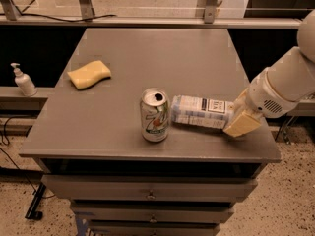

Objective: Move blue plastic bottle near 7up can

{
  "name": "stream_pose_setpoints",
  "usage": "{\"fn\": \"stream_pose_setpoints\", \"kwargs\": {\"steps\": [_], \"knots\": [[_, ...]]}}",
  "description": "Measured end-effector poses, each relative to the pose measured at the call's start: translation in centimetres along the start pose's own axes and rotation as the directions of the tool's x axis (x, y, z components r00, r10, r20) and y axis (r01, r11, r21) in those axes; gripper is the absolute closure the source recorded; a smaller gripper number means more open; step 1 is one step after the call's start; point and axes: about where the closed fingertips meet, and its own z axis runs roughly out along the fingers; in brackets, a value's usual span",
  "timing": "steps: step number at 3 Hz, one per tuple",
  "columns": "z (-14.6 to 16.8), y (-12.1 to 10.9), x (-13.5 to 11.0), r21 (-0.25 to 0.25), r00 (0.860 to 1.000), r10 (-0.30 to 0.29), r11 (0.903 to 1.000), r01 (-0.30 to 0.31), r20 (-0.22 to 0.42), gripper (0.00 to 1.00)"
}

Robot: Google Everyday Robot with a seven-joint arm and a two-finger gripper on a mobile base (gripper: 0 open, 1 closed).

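Observation:
The blue plastic bottle (201,111) lies on its side on the grey table (147,63), its free end right beside the 7up can (155,115), almost touching it. The can stands upright near the table's front edge, its top opened. My gripper (241,121) is at the bottle's right end, near the table's front right corner, with its tan fingers (243,124) closed around that end. The white arm reaches in from the right.
A yellow sponge (89,74) lies at the table's left side. A small white pump dispenser bottle (22,80) stands on a lower ledge off the table's left edge. Drawers are below the front edge. Metal posts stand behind the table.

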Motion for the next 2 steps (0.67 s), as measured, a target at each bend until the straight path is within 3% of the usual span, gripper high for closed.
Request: {"fn": "stream_pose_setpoints", "kwargs": {"steps": [2], "knots": [[-0.66, 2.54, 0.31, -0.070, 0.994, -0.106, 0.9922, 0.103, -0.030, 1.00]]}}
